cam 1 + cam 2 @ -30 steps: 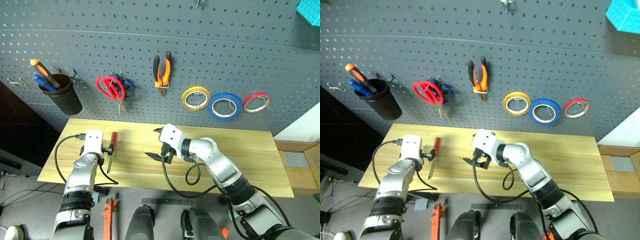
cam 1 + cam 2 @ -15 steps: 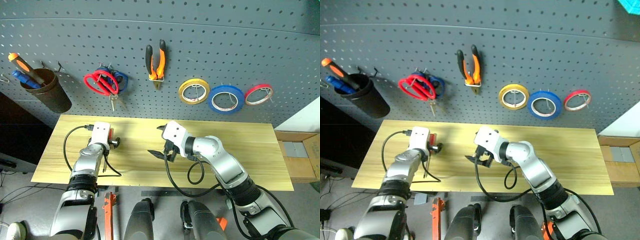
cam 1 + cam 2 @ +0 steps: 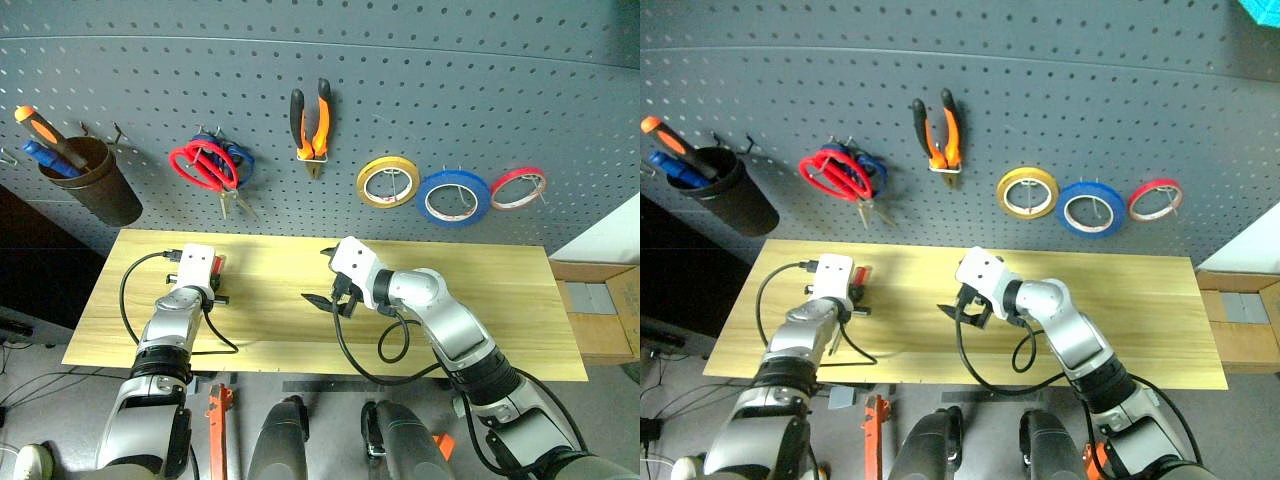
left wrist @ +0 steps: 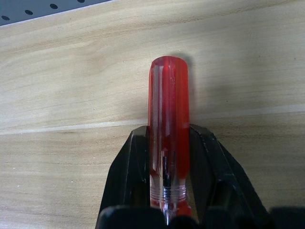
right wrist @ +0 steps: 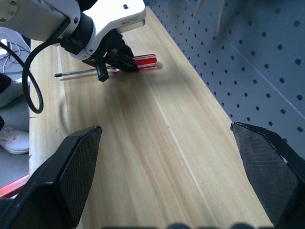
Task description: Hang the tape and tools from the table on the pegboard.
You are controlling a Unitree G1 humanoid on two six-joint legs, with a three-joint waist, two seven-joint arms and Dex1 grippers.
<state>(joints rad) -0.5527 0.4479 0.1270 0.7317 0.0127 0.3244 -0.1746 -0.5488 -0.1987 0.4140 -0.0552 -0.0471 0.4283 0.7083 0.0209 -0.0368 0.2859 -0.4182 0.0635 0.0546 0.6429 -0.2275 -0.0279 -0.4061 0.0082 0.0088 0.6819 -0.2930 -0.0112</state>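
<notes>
Already the pegboard (image 3: pixel 330 50) carries most of the job: the blue tape (image 3: pixel 452 196) hangs at the right between a yellow roll (image 3: pixel 389 182) and a thin red roll (image 3: pixel 516 187), the pliers (image 3: pixel 311 128) hang at centre, and the red-handled scissors (image 3: pixel 203 166) hang left of them over a blue-handled pair. Below it the worktop (image 3: pixel 480 300) is light wood, and the last tool, the screwdriver (image 4: pixel 168 143), lies flat at its left end with its shaft pointing toward the near edge.

My left hand (image 4: pixel 167 157) has its fingers pressed against both sides of the clear red handle, low down near the metal shaft, so I am holding the screwdriver while it lies on the wood. My right hand (image 5: pixel 167 181) is spread wide and empty over the middle of the worktop.

To do this step well, I judge I should lift straight up and keep the grip firm, since the handle is smooth and the grip sits near one end, which may let it swing. Its likely home is the dark cup (image 3: pixel 95 180) at the far left, already holding two screwdrivers with orange and blue handles; those crowd the opening. My own cable (image 3: pixel 135 310) loops just beside the left hand.
</notes>
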